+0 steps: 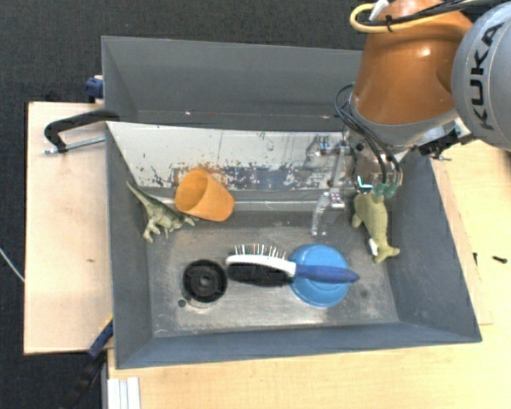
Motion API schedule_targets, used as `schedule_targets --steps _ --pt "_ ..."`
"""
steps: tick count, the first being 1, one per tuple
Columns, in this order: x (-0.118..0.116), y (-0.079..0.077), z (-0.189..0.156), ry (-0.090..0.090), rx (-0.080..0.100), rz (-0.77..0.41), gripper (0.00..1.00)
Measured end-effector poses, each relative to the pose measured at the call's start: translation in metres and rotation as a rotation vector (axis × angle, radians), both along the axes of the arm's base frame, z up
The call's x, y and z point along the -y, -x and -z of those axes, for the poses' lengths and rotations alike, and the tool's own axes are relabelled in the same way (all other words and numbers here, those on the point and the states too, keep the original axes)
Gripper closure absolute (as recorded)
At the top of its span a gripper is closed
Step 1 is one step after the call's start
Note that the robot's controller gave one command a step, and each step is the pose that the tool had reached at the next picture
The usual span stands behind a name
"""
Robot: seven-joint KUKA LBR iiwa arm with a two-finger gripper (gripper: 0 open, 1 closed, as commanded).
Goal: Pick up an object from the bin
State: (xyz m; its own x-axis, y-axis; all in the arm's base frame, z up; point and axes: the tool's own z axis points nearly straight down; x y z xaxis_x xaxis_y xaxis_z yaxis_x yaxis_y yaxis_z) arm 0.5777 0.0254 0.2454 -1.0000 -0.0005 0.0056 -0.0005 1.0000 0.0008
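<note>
By the bin's [238,335] right wall, the gripper [364,177] is seen low under its orange cover, just above a pale green toy fish [376,224]. The fish's upper end is touching or v. near the gripper tip. No grasp can be confirmed, and whether the jaws are clenched or released cannot be told. This fish is judged the likely pick: it's propped on the sloped wall w/ its top exposed, apart from other items. Near the front edge, a brush [260,271] is laid partly over a blue bowl [315,295], w/ a black disc [204,280] front-left. An orange cup [203,196] and a dino [157,216] are placed toward the back-left corner, close together.
</note>
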Motion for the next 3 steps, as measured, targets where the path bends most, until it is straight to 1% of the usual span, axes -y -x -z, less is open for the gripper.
schedule_targets --steps 1,2,3 --pt "0.0146 0.0155 0.1374 -0.006 -0.004 -0.150 0.00" --pt "0.0169 0.0190 0.1440 -0.001 0.012 -0.046 0.00" --pt "0.0166 0.0199 0.1443 -0.002 0.006 -0.045 1.00"
